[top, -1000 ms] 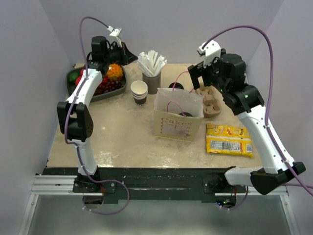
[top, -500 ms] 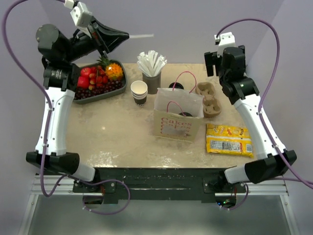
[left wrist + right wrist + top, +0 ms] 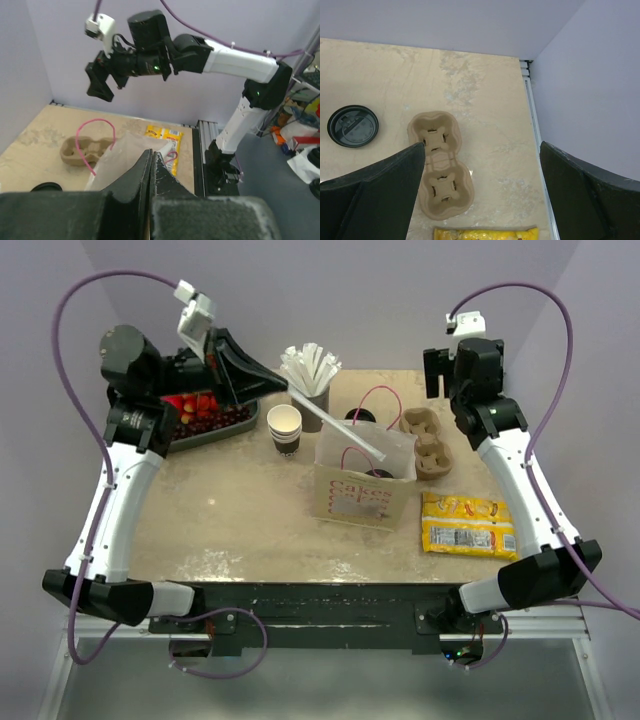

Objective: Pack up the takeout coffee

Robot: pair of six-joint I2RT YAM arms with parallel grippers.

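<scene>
At the far left of the counter [image 3: 250, 530] sat a tray of fruit [image 3: 205, 418], well clear of the work. Above it the left fingers [image 3: 282, 386] were pressed together on a white straw [image 3: 345, 432], which slanted down from them so that its far end reached over the open mouth of the paper bag [image 3: 362, 490], most likely so it could drop in alongside the drink. Below the straw stood a stack of lidless cups [image 3: 285, 428] and the grey holder of straws [image 3: 311, 400]. The takeout coffee [image 3: 360, 416] stood inside the bag, and a loose black lid lay on the counter just behind it. Right of the loose lid lay a cardboard cup carrier [image 3: 430, 445], and nearer the front a yellow snack packet [image 3: 468, 525]. The right fingers [image 3: 434, 375] hung high over the far right corner, spread wide and empty. Judging by the wrist view, they looked out over the loose lid and carrier, seemingly waiting idle.
</scene>
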